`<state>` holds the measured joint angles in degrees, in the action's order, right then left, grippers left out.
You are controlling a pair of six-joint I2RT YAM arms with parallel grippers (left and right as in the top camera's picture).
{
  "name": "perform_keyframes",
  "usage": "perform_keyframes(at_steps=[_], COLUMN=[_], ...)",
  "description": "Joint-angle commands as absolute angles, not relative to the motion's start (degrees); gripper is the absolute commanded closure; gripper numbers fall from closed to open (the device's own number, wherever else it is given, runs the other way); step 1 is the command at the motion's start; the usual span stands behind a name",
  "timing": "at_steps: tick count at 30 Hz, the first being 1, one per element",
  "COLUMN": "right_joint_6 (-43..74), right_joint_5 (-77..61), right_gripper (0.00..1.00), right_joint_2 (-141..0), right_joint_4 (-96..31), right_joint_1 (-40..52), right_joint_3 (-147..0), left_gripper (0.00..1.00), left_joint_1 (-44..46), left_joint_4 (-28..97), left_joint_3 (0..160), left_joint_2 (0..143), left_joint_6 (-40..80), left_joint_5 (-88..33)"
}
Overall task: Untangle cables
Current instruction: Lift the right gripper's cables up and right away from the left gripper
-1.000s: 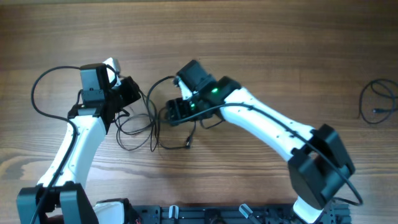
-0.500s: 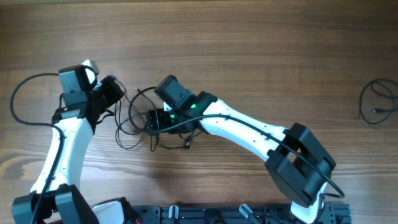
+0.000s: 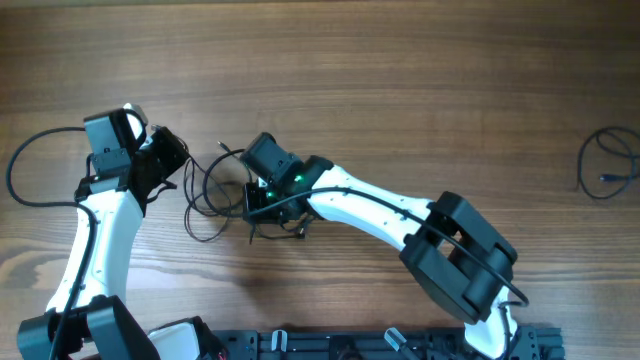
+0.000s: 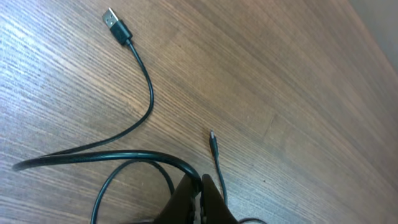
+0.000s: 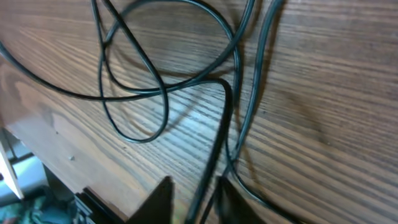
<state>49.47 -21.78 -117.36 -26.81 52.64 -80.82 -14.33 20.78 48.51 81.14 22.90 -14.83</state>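
A tangle of thin black cables [image 3: 212, 196] lies left of the table's middle. My left gripper [image 3: 176, 155] is at the tangle's left edge. In the left wrist view it [image 4: 200, 185] is shut on a black cord [image 4: 124, 155] that loops away to the left. A USB plug [image 4: 115, 22] and a small plug tip [image 4: 212, 135] lie loose on the wood. My right gripper [image 3: 256, 208] is down over the tangle's right side. In the right wrist view its jaws [image 5: 194, 198] stand narrowly apart with one cord [image 5: 219, 134] running between them, and other loops [image 5: 134, 74] lie ahead.
A separate coiled black cable [image 3: 610, 165] lies near the right edge of the wooden table [image 3: 420, 80]. A thicker black arm cable [image 3: 30, 170] loops out left of the left arm. The dark robot base [image 3: 330, 345] runs along the front edge.
Both arms have shifted left. The left gripper has drawn its cord leftward, and the right gripper has followed onto the tangle, its jaws narrowing round a cord.
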Motion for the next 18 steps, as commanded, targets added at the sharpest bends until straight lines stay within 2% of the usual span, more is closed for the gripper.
perform_keyframes(at_steps=[1,5,8,11,12,18], right_joint_6=[48.58,39.55,35.00,29.43,26.94,20.99], right_joint_5=[-16.64,-12.19,-5.87,-0.27,0.64,-0.47], right_gripper=[0.94,0.96,0.96,0.96,0.96,0.96], right_joint_2=[-118.61,-117.67,-115.20,-111.63,-109.19,-101.14], right_joint_4=[-27.88,-30.87,-39.27,-48.69,-52.62,-56.82], right_joint_1=[52.60,48.99,42.92,34.00,28.27,11.51], right_joint_3=[-80.49,-80.79,-82.26,-85.43,-87.64,-93.84], left_gripper=[0.96,0.96,0.96,0.96,0.96,0.96], left_joint_1=[-14.41,-13.72,-12.67,-11.27,-10.26,-5.54], left_joint_4=[21.78,23.57,24.27,24.16,24.05,24.08], left_joint_3=[49.56,49.56,49.56,49.56,49.56,49.56], left_joint_2=[80.14,80.14,80.14,80.14,80.16,80.16], left_joint_6=[23.22,23.20,23.20,23.20,23.20,23.18], left_joint_5=[-14.79,-15.55,-15.55,-15.55,-15.55,-15.55])
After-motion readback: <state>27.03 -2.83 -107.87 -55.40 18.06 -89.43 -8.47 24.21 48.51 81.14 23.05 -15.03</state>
